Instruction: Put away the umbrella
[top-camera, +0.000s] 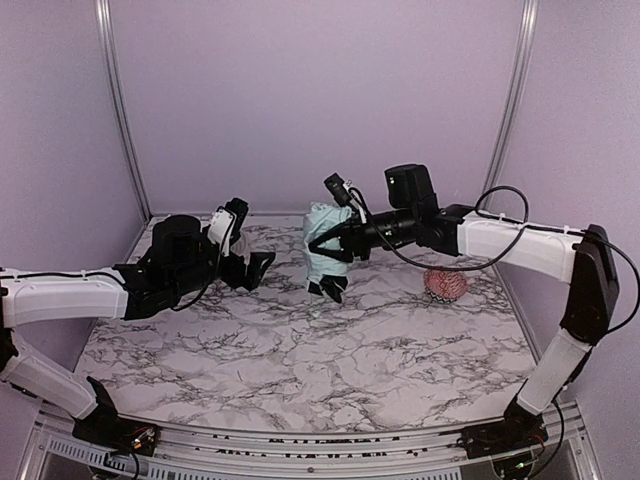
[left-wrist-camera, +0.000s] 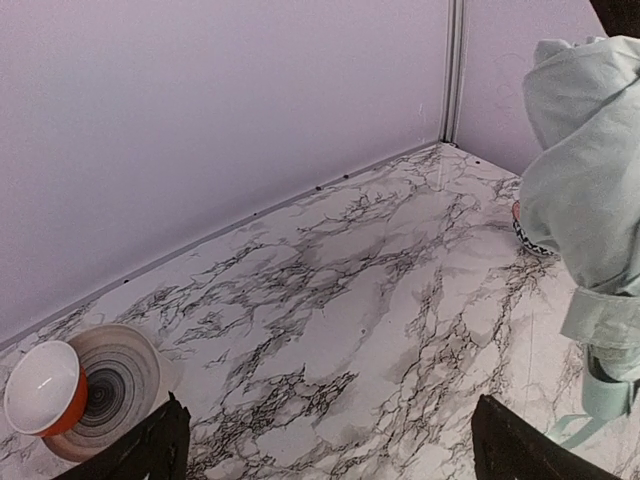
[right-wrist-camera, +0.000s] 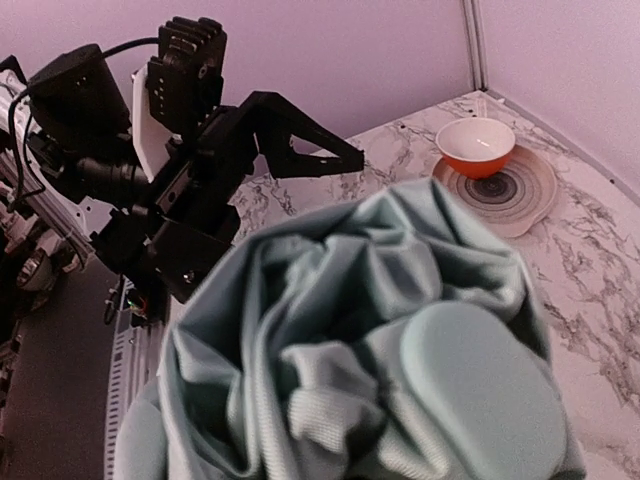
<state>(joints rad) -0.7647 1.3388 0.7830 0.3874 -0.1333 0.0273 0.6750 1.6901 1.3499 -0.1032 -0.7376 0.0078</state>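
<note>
The umbrella (top-camera: 322, 243) is a folded bundle of pale mint-green fabric held upright above the back middle of the table. My right gripper (top-camera: 334, 243) is shut on it from the right, with black fingers on both sides of the bundle. In the right wrist view the umbrella (right-wrist-camera: 360, 330) fills the lower middle of the frame and hides my own fingers; its folded fabric top end (right-wrist-camera: 480, 395) faces the camera. My left gripper (top-camera: 255, 268) stands open just left of the bundle and apart from it. In the left wrist view the umbrella (left-wrist-camera: 590, 190) hangs at the right edge, and the left gripper (left-wrist-camera: 330, 445) has nothing between its fingers.
A pink patterned round lump (top-camera: 445, 284) lies on the marble table (top-camera: 300, 350) under the right arm. An orange bowl (left-wrist-camera: 42, 388) sits on a round ringed mat (left-wrist-camera: 118, 385) near the back left wall; the right wrist view also shows this bowl (right-wrist-camera: 478, 146).
</note>
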